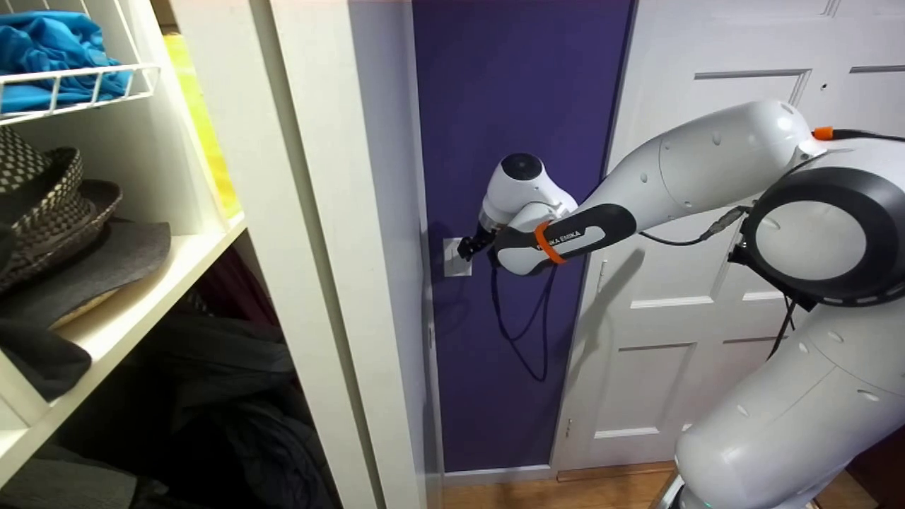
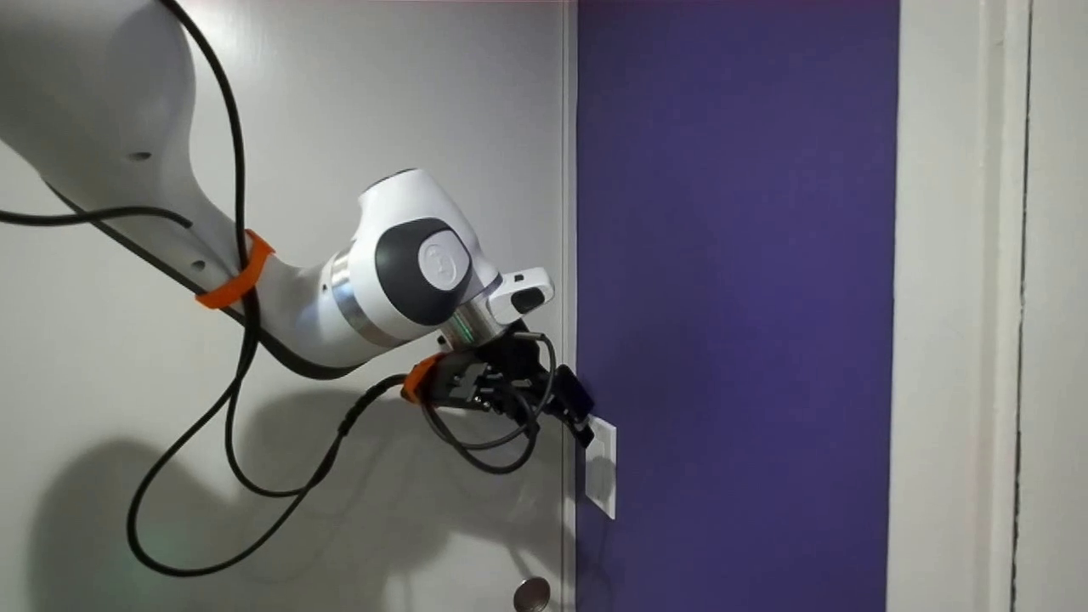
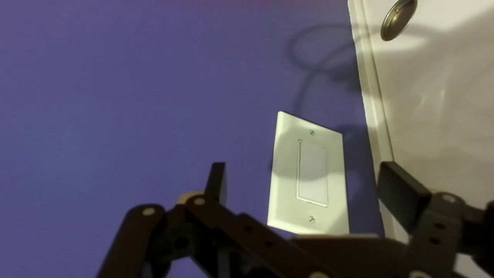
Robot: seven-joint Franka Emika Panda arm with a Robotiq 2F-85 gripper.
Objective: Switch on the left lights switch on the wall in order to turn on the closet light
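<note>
The light switch (image 2: 601, 472), a white plate with a flat paddle (image 3: 313, 170) and two small screws (image 3: 312, 219), is fixed to the purple wall (image 2: 739, 255), just beside a pale door (image 2: 408, 76). The hand (image 3: 303, 170) is released, its two dark fingers (image 3: 220, 179) spread well apart, and in the wrist view the switch shows in the gap between them. In both exterior views the finger ends overlap the upper part of the switch; whether they touch it, I cannot tell. Which way the paddle is tipped is also unclear. A soft shadow (image 3: 287, 154) lies across part of the switch. In an exterior view a round doorknob (image 2: 532, 594) sits below the switch and to its left, and the white arm (image 2: 302, 319), with a black cable (image 2: 251, 331) and an orange strap (image 2: 240, 285), extends from the switch's upper left. In an exterior view the closet (image 1: 152, 141) stands left of the switch: blue cloth (image 1: 56, 49) higher than the switch, hats (image 1: 53, 205) about level with it, dark clothes (image 1: 233, 417) lower. A panelled door (image 1: 672, 367) lies to the switch's right.
</note>
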